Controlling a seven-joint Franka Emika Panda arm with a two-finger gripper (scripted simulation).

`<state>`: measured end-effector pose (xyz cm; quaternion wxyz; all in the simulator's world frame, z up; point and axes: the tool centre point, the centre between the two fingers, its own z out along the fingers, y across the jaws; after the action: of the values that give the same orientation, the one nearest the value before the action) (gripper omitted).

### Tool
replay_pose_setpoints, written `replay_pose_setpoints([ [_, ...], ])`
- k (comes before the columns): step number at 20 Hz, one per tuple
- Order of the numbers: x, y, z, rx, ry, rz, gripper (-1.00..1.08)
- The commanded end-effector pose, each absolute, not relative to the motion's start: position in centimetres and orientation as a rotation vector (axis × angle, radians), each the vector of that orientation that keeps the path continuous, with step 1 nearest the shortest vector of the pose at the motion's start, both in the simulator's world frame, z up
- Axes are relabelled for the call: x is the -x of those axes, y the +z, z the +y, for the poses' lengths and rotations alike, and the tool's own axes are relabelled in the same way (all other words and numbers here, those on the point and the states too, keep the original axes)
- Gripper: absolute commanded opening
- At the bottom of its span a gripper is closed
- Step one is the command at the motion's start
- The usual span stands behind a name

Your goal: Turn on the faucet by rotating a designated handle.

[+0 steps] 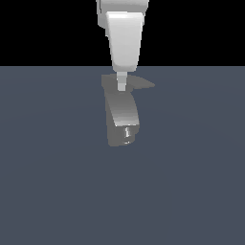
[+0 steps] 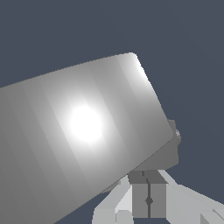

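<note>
The white, glossy robot arm (image 1: 124, 40) hangs straight down, tapering to its pale two-fingered gripper (image 1: 122, 86) just above the grey metallic faucet (image 1: 122, 115). In the wrist view the fingers (image 2: 144, 199) sit pressed together.

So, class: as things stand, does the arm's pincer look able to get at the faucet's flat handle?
Probably yes. In the exterior view the pincer hangs right at the handle atop the faucet, with nothing between them. Whether they touch can't be told.
</note>
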<state>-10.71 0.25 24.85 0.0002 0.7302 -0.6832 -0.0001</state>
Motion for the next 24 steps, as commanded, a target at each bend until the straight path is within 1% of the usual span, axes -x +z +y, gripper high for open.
replay_pose_setpoints([
  [1, 10.8, 24.9, -2.5, -2.265, 0.000, -2.178, -1.00],
  [4, 10.8, 24.9, -3.7, -2.264, 0.000, -2.178, -1.00],
  [5, 10.7, 24.9, -2.0, -2.292, 0.001, -2.149, -1.00],
  [24, 5.4, 24.8, -8.3, -2.273, 0.000, -2.169, -1.00],
])
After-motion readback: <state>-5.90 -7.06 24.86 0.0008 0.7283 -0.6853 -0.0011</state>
